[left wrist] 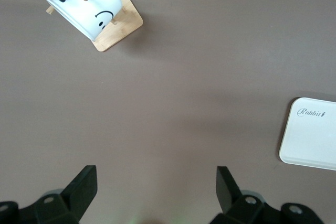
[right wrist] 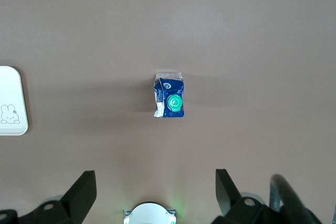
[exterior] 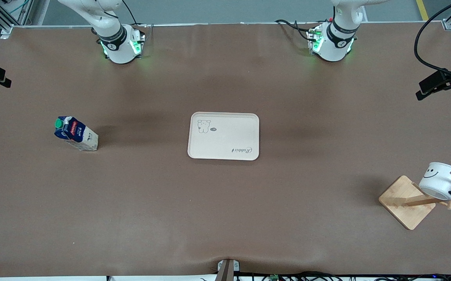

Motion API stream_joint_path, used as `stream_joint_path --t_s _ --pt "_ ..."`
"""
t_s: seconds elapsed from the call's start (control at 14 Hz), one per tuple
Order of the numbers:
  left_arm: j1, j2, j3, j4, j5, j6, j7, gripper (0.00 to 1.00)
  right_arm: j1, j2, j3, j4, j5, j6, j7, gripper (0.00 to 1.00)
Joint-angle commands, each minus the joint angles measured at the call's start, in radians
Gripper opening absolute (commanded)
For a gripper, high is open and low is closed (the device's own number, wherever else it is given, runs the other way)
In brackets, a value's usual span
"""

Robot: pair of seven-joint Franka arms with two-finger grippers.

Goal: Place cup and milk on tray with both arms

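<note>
Table holds one tray [exterior: 223, 136], one milk [exterior: 76, 134], one cup [exterior: 440, 180]; both grippers' fingers [left wrist: 83, 188] [right wrist: 83, 191] spread.

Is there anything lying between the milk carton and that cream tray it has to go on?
Nothing visible: only bare brown table lies between the milk and the tray. The cup hangs on its wooden rack at the left arm's end.

Upright milk [exterior: 76, 134], bare cream tray [exterior: 223, 136] mid-table, smiley cup [exterior: 440, 180] hung on rack [exterior: 407, 201]

One cup [exterior: 440, 180], one milk [exterior: 76, 134], one tray [exterior: 223, 136]
</note>
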Motion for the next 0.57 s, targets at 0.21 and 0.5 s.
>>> stream_joint_path --t_s 0.21,0.5 --pt "0.007 0.003 0.002 0.014 0.004 -0.014 -0.001 1.00 -0.020 0.003 0.012 0.009 0.015 -0.010 0.002 1.00" --pt "0.097 0.000 0.002 0.001 0.001 0.023 0.018 1.00 -0.020 0.003 0.012 0.009 0.015 -0.010 0.002 1.00"
